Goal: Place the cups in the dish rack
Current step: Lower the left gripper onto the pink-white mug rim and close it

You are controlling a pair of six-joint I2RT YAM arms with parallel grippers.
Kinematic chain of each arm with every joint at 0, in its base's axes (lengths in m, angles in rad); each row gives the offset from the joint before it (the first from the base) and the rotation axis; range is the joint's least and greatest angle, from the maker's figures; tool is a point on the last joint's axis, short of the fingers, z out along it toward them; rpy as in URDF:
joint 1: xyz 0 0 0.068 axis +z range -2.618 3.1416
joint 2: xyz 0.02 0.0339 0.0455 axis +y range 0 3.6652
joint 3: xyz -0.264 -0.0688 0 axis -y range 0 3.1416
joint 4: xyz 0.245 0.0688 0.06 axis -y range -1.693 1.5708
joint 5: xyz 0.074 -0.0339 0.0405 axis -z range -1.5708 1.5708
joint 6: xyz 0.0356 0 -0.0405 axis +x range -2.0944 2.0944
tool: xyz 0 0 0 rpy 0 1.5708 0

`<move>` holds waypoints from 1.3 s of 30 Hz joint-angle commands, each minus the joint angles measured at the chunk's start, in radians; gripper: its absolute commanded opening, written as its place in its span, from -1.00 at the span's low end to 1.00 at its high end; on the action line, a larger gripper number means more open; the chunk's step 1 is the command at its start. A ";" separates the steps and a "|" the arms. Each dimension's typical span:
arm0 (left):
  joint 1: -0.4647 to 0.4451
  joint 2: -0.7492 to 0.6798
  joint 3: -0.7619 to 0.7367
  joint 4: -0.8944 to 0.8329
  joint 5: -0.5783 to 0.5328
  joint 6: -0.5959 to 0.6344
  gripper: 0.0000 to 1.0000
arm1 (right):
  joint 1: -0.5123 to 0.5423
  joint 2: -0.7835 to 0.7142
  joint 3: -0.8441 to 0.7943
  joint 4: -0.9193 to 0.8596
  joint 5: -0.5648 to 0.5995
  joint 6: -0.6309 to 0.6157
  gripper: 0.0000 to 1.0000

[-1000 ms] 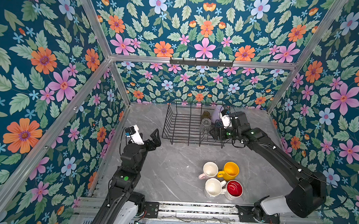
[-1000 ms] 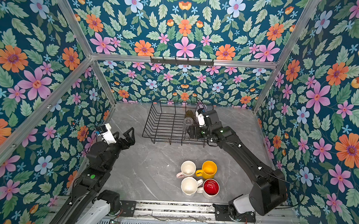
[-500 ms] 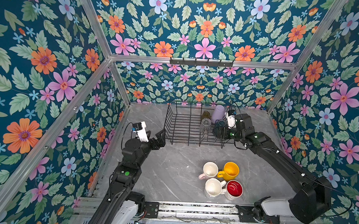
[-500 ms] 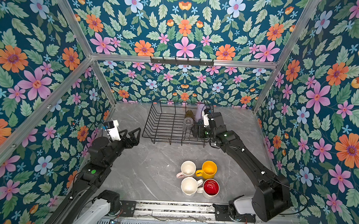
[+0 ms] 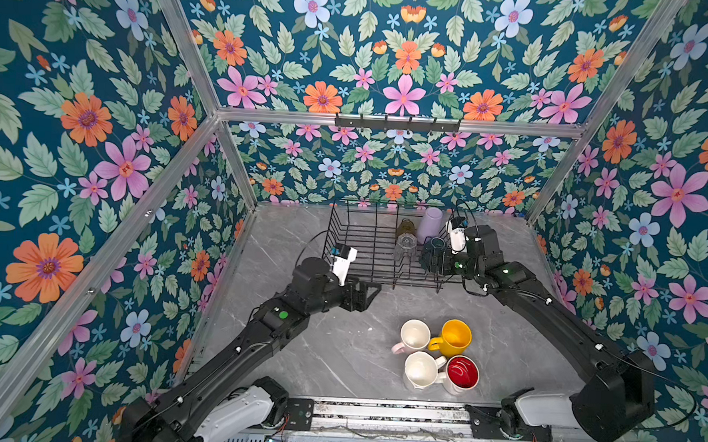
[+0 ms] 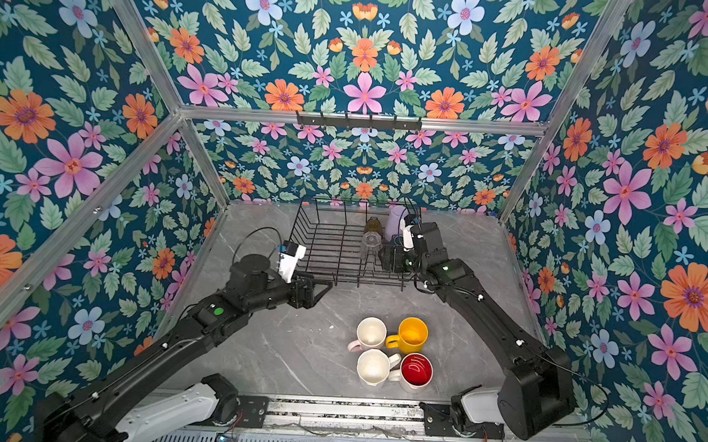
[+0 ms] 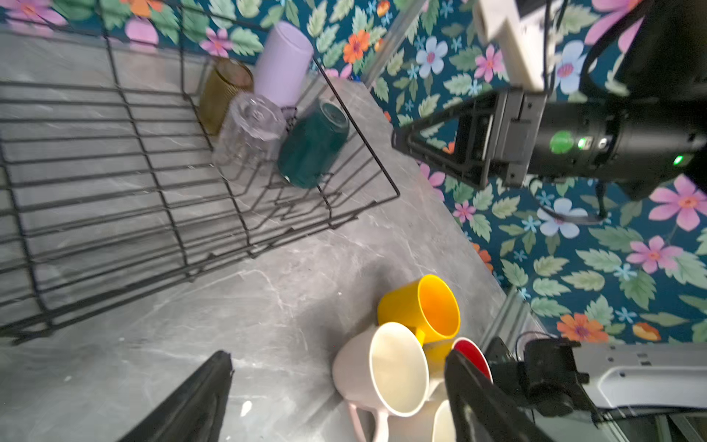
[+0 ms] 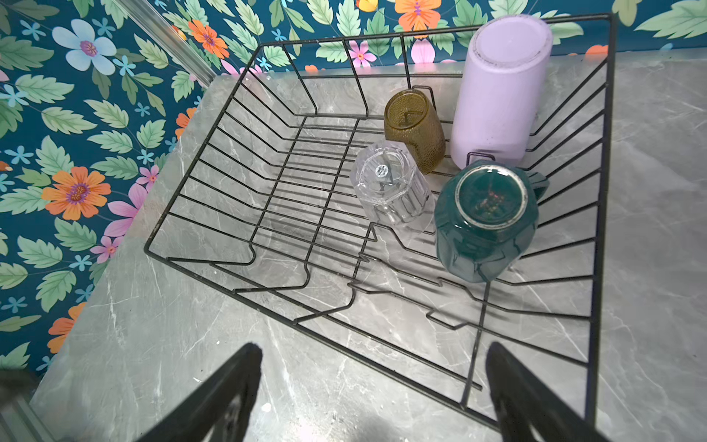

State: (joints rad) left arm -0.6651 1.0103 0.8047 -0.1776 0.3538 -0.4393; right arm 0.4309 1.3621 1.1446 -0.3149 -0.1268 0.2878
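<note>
Right wrist view: my right gripper (image 8: pixel 373 348) is spread wide, empty, beside the black wire dish rack (image 8: pixel 440 30) holding an upside-down lilac tumbler (image 8: pixel 497 95), olive-brown glass (image 8: pixel 415 130), clear glass (image 8: pixel 390 187) and dark teal mug (image 8: pixel 484 222). My left gripper (image 7: pixel 338 356) is wide and empty too. The yellow mug (image 5: pixel 454 339), pale pink mug (image 5: pixel 415 335), white mug (image 5: pixel 421 369) and red-lined mug (image 5: pixel 461 373) huddle on the grey table (image 5: pixel 337 354).

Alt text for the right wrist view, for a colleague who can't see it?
A black wire dish rack on a grey table holds four upside-down cups at one end: lilac tumbler, olive-brown glass, clear glass, dark teal mug. The right gripper hangs open and empty.
</note>
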 commanded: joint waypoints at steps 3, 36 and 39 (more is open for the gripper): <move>-0.108 0.089 0.072 -0.144 -0.117 0.011 0.76 | -0.004 -0.013 0.001 -0.002 0.021 0.001 0.83; -0.396 0.488 0.293 -0.290 -0.243 0.188 0.20 | -0.092 -0.104 -0.102 -0.010 0.026 0.044 0.98; -0.402 0.508 0.298 -0.301 -0.255 0.189 0.16 | -0.092 -0.110 -0.106 -0.006 0.029 0.044 0.98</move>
State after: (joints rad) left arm -1.0641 1.5066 1.0962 -0.4507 0.1188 -0.2607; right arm 0.3393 1.2598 1.0382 -0.3401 -0.1040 0.3325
